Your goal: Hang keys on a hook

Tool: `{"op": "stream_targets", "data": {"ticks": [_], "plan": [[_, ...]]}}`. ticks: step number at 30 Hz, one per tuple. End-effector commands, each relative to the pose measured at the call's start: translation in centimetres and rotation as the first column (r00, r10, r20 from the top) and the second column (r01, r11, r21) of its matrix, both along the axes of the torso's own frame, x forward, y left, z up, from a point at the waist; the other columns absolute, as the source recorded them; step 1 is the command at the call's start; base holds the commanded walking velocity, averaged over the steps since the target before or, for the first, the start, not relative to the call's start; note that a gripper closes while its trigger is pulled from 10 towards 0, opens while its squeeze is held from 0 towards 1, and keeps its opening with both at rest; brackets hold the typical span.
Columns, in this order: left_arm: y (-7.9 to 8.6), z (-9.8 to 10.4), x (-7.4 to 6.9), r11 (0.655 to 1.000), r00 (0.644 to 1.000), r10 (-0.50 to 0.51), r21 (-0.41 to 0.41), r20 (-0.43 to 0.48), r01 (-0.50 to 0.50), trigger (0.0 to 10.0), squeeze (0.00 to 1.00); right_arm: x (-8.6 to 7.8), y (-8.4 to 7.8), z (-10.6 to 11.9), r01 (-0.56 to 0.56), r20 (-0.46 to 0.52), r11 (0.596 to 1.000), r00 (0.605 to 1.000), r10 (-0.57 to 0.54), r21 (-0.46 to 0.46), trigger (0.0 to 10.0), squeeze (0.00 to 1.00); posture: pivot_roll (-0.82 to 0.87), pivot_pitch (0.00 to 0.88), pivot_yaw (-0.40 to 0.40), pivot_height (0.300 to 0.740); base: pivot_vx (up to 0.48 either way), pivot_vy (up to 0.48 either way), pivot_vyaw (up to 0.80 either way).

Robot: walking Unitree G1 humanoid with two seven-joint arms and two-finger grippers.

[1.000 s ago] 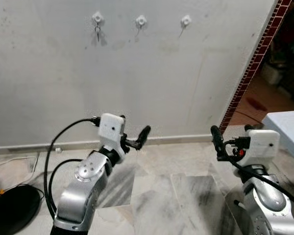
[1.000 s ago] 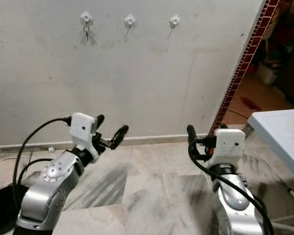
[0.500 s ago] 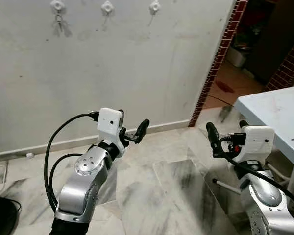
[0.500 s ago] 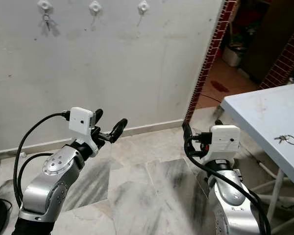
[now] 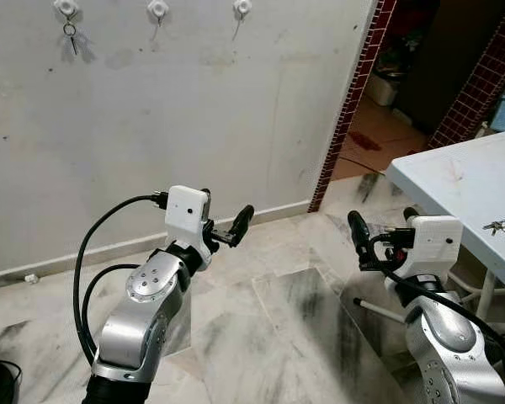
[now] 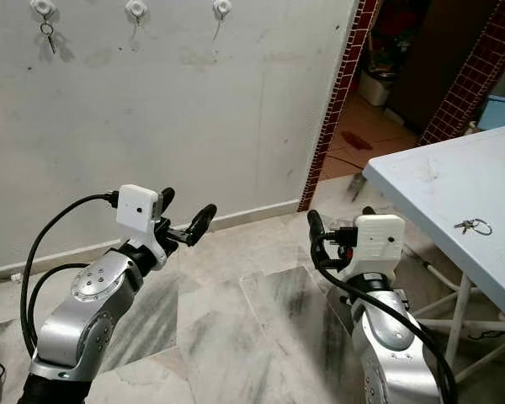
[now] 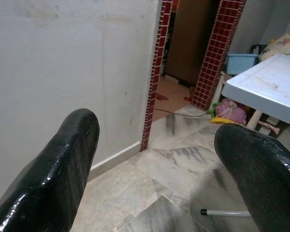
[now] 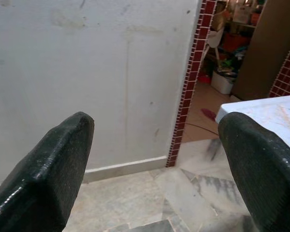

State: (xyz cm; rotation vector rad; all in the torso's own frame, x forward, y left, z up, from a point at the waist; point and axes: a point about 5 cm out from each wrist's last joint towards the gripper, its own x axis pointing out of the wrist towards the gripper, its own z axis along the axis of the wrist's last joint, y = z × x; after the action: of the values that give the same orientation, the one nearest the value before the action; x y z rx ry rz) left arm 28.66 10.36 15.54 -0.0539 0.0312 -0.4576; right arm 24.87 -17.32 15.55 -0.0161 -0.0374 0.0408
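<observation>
High on the grey plaster wall sit three white wall hooks (image 5: 157,9); the leftmost already carries a small metal key (image 5: 70,35). The left gripper (image 5: 222,227) hovers empty, jaws spread wide. The right gripper (image 6: 313,238) is likewise parted and empty. A silver key ring with keys (image 6: 471,225) lies on the pale blue table (image 6: 429,181) at far right. Judged step: fetching; next, approach and pinch that ring. Since the earlier frames the camera has swung right, bringing the table into view.
</observation>
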Motion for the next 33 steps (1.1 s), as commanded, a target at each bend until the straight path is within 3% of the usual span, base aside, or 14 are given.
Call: {"op": "stream_targets", "data": {"ticks": [1,10,21,33], "plan": [[-0.29,0.09,0.09,1.0,1.0,-0.019,0.002,0.005,0.019,10.0,0.0,0.05,-0.01,0.16,0.001,0.007,1.0,1.0,-0.001,0.001,10.0,0.0,0.07,0.008,-0.071,0.74,0.0,0.0,-0.77],[-0.47,0.11,-0.07,0.999,0.999,-0.043,-0.01,0.004,0.043,10.0,0.0,0.13,-0.09,0.31,0.005,0.017,1.0,1.0,-0.005,-0.004,10.0,0.0,0.06,0.01,-0.07,0.74,0.0,0.0,-0.77],[-0.6,0.2,-0.21,0.998,0.998,-0.064,-0.02,0.007,0.064,10.0,0.0,0.16,0.01,0.45,-0.002,0.026,1.0,1.0,0.002,-0.013,10.0,0.0,0.06,0.012,-0.071,0.74,0.0,0.0,0.0],[-0.76,0.27,-0.33,0.996,0.997,-0.081,-0.029,0.008,0.081,10.0,0.0,0.17,0.05,0.34,-0.001,0.025,1.0,1.0,0.002,-0.014,10.0,0.0,0.06,0.012,-0.07,0.74,0.0,-0.322,0.0]]}}
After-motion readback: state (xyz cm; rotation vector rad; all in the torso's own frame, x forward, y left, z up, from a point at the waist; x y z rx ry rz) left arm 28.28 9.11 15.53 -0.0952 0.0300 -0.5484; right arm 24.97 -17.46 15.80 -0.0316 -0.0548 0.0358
